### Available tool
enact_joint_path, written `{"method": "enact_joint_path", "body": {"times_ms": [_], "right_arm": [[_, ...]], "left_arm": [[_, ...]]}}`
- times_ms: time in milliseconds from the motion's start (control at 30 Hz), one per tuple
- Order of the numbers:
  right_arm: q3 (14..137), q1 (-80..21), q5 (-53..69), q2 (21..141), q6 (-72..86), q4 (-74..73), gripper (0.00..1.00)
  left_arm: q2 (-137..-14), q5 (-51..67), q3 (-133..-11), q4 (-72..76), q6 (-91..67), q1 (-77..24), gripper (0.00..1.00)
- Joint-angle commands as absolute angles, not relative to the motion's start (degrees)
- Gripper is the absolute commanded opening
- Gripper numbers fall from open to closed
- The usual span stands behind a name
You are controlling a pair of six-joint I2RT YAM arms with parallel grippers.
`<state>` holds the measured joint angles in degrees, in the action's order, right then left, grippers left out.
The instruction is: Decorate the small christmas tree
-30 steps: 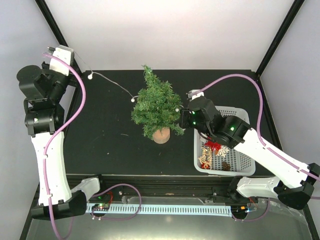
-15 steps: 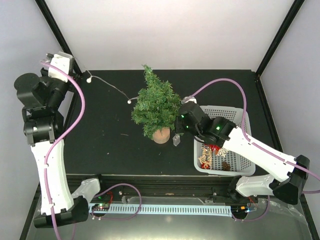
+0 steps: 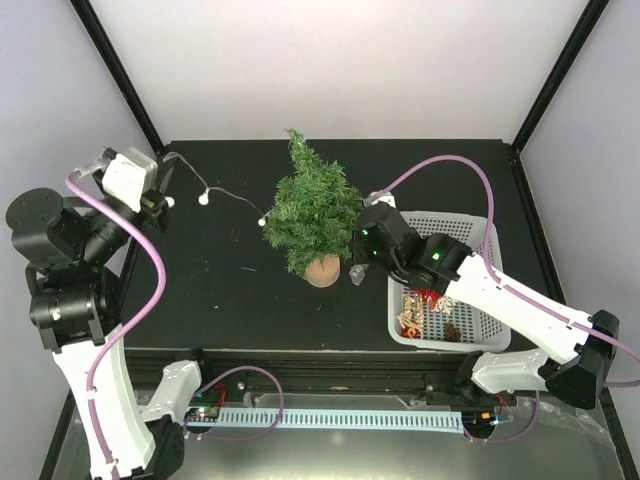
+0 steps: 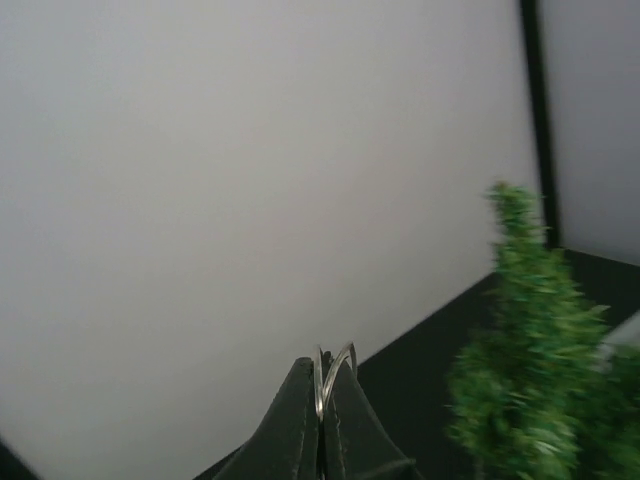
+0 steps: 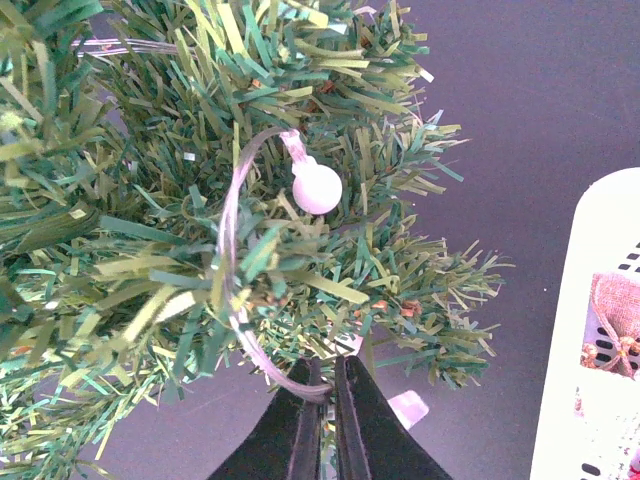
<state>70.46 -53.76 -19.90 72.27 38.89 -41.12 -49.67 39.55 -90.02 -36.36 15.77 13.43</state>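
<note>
Right wrist view has the jaws of the right arm [image 3: 500, 290] pinched on the light string [image 5: 232, 200], now dropped low against the small christmas tree [image 5: 150, 230] at the middle of the bench [image 3: 210, 290]. Beyond, the left arm [image 3: 95, 340], jaws clamped on the string's other end, has swung nearer, likely leaving slack for draping.

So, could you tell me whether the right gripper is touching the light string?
Touching: the right wrist view shows the right gripper pinching the light string at its fingertips.
</note>
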Motion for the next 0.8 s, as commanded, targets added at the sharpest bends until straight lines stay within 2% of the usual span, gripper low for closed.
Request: {"method": "enact_joint_path", "body": {"times_ms": [0,100,400,500,767], "right_arm": [[70.3,-54.1,-22.2,71.9,38.2,-39.9,0.09],[70.4,-54.1,-22.5,72.1,38.0,-39.7,0.11],[70.3,-54.1,-24.0,70.8,37.1,-38.9,0.28],[70.8,-54.1,-24.3,71.0,36.8,-38.8,0.37],[71.8,-54.1,-25.5,72.5,36.3,-38.2,0.47]], "left_arm": [[-48.0,52.8,-93.6,-44.9,16.1,13.6,0.02],[-47.3,58.5,-95.7,-48.6,16.5,13.6,0.02],[-47.4,72.7,-100.5,-53.1,14.1,13.5,0.02],[-47.3,75.9,-100.9,-50.8,11.0,13.4,0.02],[-47.8,77.1,-99.2,-42.0,2.8,13.4,0.01]]}}
